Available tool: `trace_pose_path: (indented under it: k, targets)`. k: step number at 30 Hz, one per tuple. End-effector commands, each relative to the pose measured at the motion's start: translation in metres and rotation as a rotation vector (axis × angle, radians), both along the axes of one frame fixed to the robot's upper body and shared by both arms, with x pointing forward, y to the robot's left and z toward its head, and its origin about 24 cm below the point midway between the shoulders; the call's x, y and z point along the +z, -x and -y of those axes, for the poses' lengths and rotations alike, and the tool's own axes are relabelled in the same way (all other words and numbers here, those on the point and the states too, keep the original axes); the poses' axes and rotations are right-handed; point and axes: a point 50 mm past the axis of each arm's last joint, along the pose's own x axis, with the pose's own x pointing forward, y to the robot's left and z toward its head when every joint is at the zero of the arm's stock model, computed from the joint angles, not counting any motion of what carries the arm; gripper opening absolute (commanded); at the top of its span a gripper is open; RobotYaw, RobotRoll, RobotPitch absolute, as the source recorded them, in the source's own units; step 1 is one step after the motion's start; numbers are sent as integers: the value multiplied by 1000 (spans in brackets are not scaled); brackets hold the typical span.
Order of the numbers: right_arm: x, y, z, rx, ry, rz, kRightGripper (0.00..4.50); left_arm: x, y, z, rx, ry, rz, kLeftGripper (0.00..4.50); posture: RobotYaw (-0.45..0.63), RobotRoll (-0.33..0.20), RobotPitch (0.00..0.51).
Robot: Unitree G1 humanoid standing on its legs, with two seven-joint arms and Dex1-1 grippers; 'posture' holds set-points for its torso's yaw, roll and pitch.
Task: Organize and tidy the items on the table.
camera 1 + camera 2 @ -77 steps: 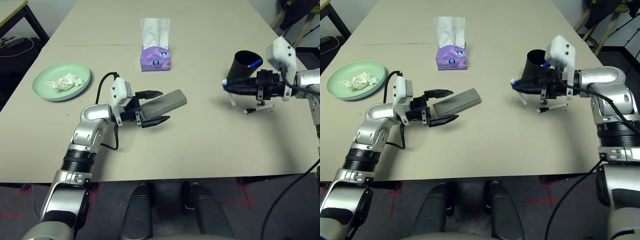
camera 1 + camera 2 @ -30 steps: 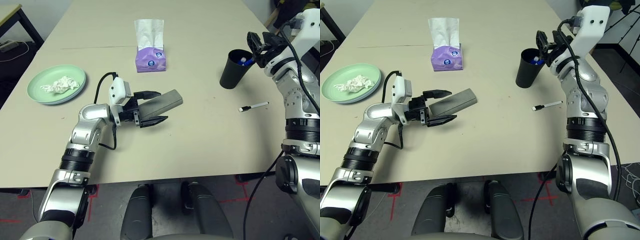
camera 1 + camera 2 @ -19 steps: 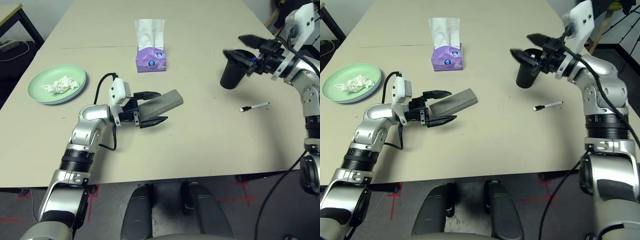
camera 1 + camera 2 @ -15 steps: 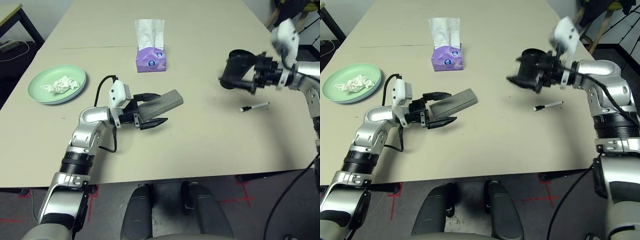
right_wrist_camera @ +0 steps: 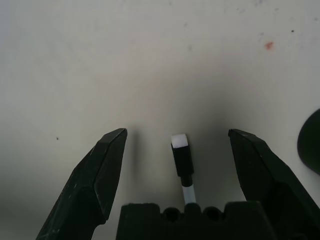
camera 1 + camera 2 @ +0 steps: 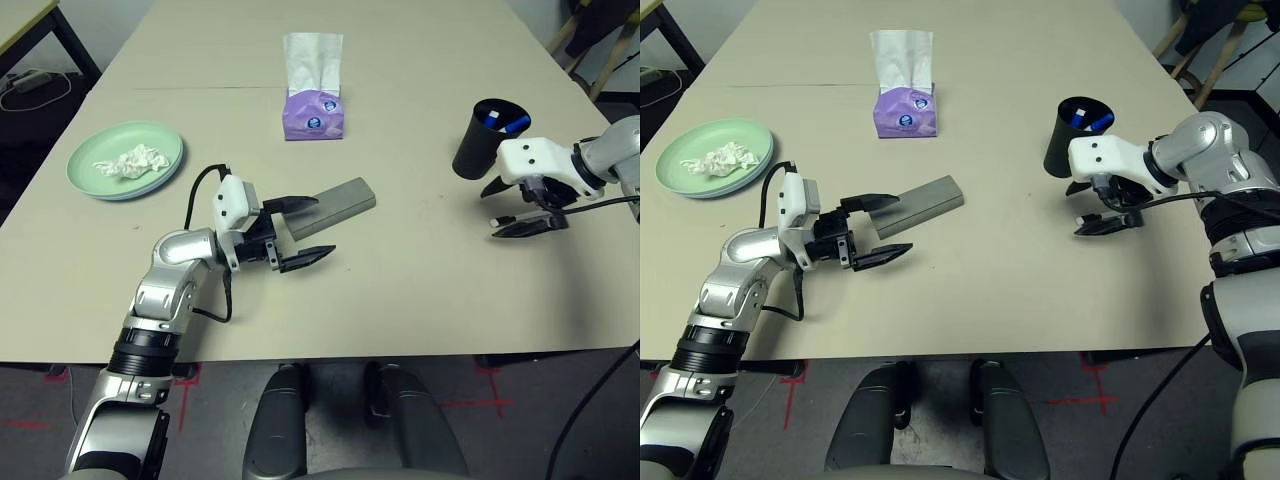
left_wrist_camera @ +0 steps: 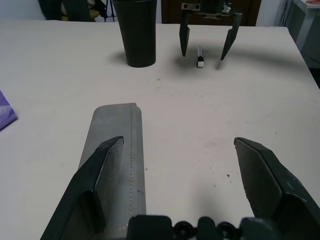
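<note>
Beside the black cylindrical cup (image 6: 484,135), hovering spread-fingered over a thin white marker pen (image 5: 182,162): right gripper (image 6: 520,208). Standing agape beside the long grey glasses case (image 6: 335,205): left gripper (image 6: 298,232).

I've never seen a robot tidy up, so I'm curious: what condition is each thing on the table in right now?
Left pincer: open, beside the glasses case.
Right pincer: open, over the marker.
Marker: lying flat, capped.
Glasses case: closed, lying flat.
Black cup: upright, something blue inside.
Tissue box: tissue sticking up.
Plate: holds crumpled tissue.
</note>
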Motion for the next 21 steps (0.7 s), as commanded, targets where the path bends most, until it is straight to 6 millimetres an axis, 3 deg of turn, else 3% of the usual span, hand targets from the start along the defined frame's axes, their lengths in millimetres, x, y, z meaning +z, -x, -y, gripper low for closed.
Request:
trace_pose_path:
  k: [1, 21]
  targets:
    - [1, 2, 9, 36, 117, 21, 4460, 1, 4, 0, 0, -3, 2, 4500, 159, 0, 242]
    - [-7, -1, 3, 82, 156, 11, 4460, -1, 6, 4, 14, 9, -2, 4500, 173, 0, 251]
